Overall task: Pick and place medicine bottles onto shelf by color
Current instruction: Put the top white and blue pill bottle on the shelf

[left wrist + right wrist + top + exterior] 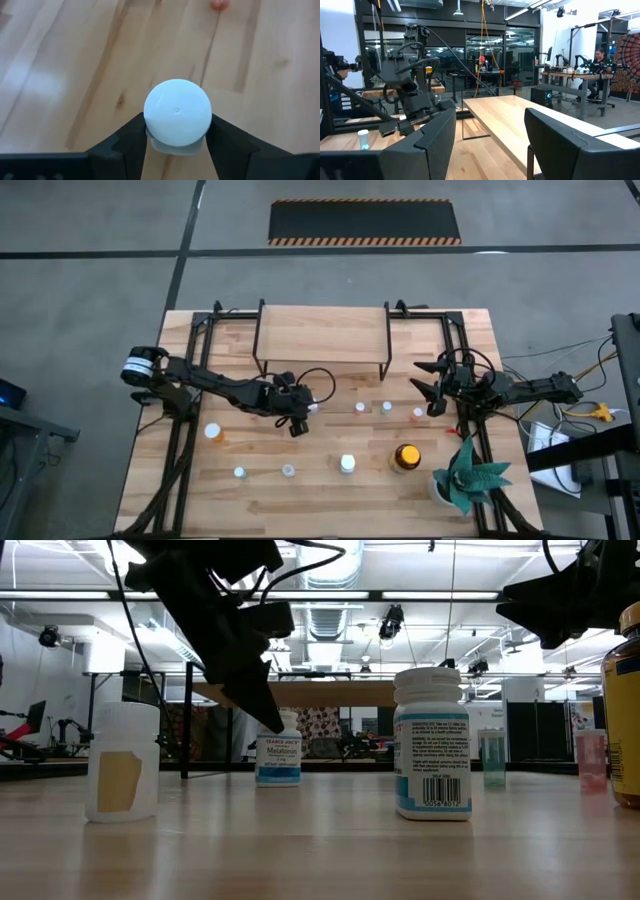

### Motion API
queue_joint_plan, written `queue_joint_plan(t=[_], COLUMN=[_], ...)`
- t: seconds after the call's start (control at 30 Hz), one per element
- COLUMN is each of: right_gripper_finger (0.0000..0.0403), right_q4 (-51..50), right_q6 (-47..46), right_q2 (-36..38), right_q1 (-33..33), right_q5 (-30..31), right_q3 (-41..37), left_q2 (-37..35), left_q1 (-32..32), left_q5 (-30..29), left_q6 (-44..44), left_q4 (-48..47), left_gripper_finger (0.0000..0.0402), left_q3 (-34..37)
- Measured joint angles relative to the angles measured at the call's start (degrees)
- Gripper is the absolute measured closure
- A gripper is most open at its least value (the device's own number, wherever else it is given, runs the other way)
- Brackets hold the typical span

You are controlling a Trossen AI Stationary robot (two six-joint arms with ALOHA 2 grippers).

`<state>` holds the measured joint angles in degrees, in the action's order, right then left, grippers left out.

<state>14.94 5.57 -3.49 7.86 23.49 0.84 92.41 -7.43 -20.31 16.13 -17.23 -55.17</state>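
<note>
Though hidden from above, the left claw (pixel 177 137) clamps a white-capped bottle (pixel 177 112); right claw (pixel 490 145) gapes.

The shelf (pixel 322 335) stood at the far middle of the worktop (pixel 300 500). Before it, the left tool (pixel 300 416) sat around a small bottle (pixel 177 114), with three more small bottles in a row to its right, toward the right tool (pixel 434 388). Nearer the front edge, a further row of bottles ran across, ending at a larger bottle (pixel 406 457) just left of the plant (pixel 468 476).
</note>
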Motion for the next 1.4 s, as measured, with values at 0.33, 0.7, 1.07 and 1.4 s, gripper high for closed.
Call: queue_joint_plan(t=[0.33, 0.7, 1.07, 1.4], right_gripper_finger=[0.0177, 0.0177, 0.0177, 0.0177], right_q4=[-0.1, 0.4, 0.3, 0.1], right_q6=[-0.5, -1.0, -1.2, -1.1], right_q2=[0.0, 0.0, 0.0, 0.0], right_q1=[0.0, 0.0, 0.0, 0.0], right_q5=[0.0, 0.0, 0.0, -0.1], right_q3=[0.0, 0.0, 0.0, 0.0], left_q2=[-6.2, -15.8, -14.6, -10.0], left_q1=[0.0, 20.2, 43.1, 43.4], left_q5=[8.0, 10.2, 26.3, 26.4], left_q6=[-10.7, -38.7, -39.5, -42.5], left_q4=[-8.9, -27.6, -27.4, -27.4], left_gripper_finger=[0.024, 0.024, 0.024, 0.024], left_q3=[-10.3, -27.7, -23.7, -23.6])
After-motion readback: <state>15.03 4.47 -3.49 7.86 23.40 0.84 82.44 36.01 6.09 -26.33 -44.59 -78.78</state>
